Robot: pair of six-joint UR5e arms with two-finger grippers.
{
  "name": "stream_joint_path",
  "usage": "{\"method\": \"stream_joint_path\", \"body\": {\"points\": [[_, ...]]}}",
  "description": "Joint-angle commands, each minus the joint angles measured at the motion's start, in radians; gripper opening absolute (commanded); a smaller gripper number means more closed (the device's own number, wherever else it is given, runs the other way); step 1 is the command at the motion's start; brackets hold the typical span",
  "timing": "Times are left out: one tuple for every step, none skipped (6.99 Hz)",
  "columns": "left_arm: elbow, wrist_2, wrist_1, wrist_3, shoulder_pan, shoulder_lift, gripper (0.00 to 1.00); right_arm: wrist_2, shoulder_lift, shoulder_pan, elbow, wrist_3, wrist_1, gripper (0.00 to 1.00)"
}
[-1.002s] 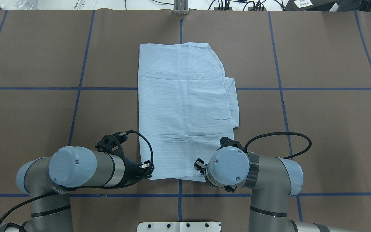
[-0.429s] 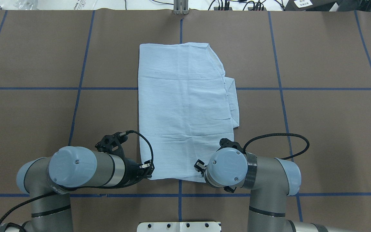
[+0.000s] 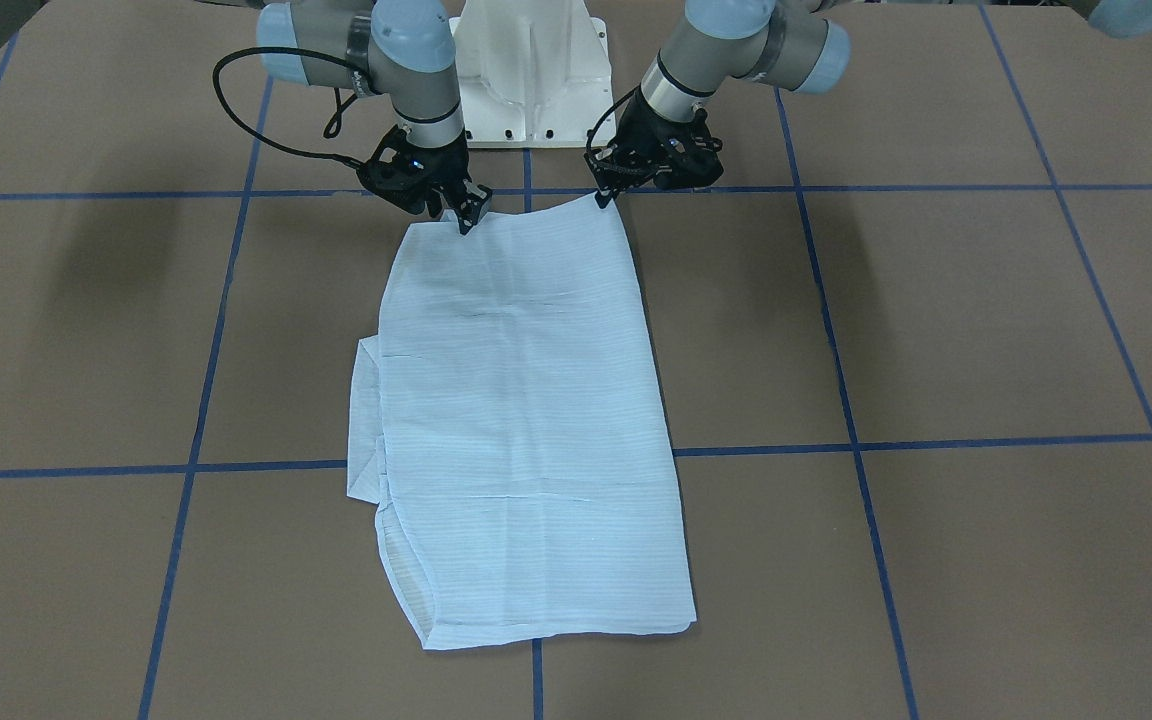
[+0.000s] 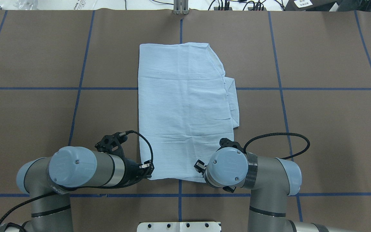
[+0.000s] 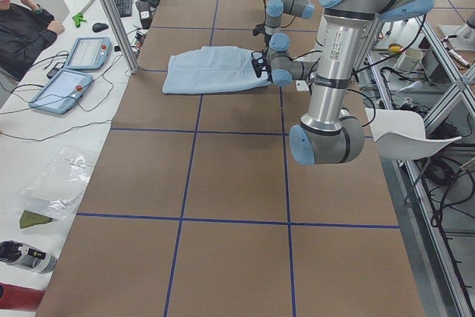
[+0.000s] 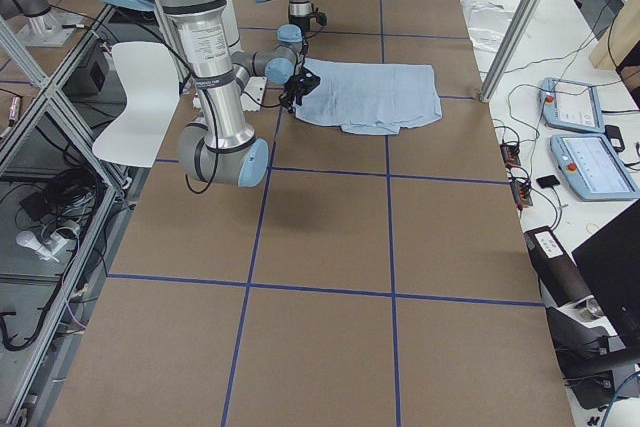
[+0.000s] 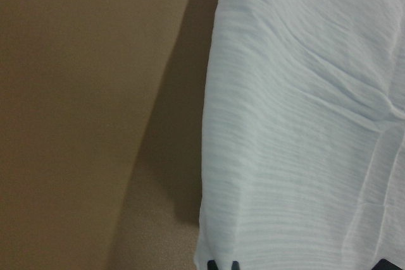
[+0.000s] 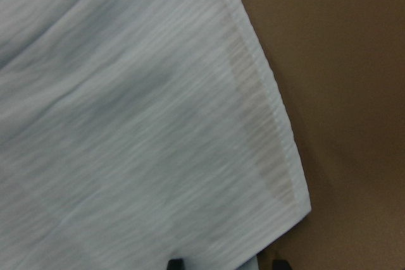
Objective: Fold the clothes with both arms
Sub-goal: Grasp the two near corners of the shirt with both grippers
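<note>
Taking the overhead view with 12 o'clock away from the robot, nearest you are the two arms, the left arm [image 4: 85, 167] coming in from 7 o'clock and the right arm [image 4: 253, 170] from 5 o'clock, both bent inward over the brown surface [image 4: 317, 129]. The left fingers [image 3: 600, 196] are pressed together on the near left corner of the shirt [image 4: 182, 109]. The right fingers [image 3: 463, 218] are closing on the same near edge towards its right end, with the stitched hem running past them in the right wrist view. Between the two hands that edge bows a little off the surface. There is one shirt, folded into a long panel at the middle of the surface. Its long axis runs from 6 o'clock to 12 o'clock, and the held end is at 6. One folded flap [image 4: 233, 103] juts out along its 3 o'clock side about halfway up. The far end lies flat at 12 o'clock, its right corner cut off at a slant. You cannot see the collar or buttons from any view.
</note>
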Motion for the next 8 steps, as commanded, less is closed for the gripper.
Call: {"method": "stream_joint_path", "body": {"points": [[0.002,0.0,0.0,0.0,0.0,-0.001,0.0,0.0,-0.001,0.0,0.0,0.001,0.0,0.34],[0.002,0.0,0.0,0.0,0.002,-0.003,0.0,0.0,0.001,0.003,0.002,0.001,0.0,0.27],[0.002,0.0,0.0,0.0,0.002,-0.003,0.0,0.0,0.001,0.003,0.003,0.004,-0.002,0.14],[0.005,0.0,0.0,0.0,0.002,-0.003,0.0,0.0,0.001,0.005,0.01,0.008,-0.003,0.02],[0.004,0.0,0.0,0.0,0.003,-0.006,0.0,-0.003,-0.001,0.006,0.019,0.022,-0.003,0.0],[-0.002,0.0,0.0,0.0,0.0,-0.006,0.0,-0.003,-0.001,0.006,0.022,0.022,-0.002,0.0],[-0.007,0.0,0.0,0.0,-0.002,-0.008,0.0,0.0,-0.003,0.008,0.033,0.019,-0.002,0.0],[-0.027,-0.002,0.0,0.0,-0.005,-0.003,0.0,0.006,-0.01,0.012,0.051,0.013,-0.002,0.0]]}}
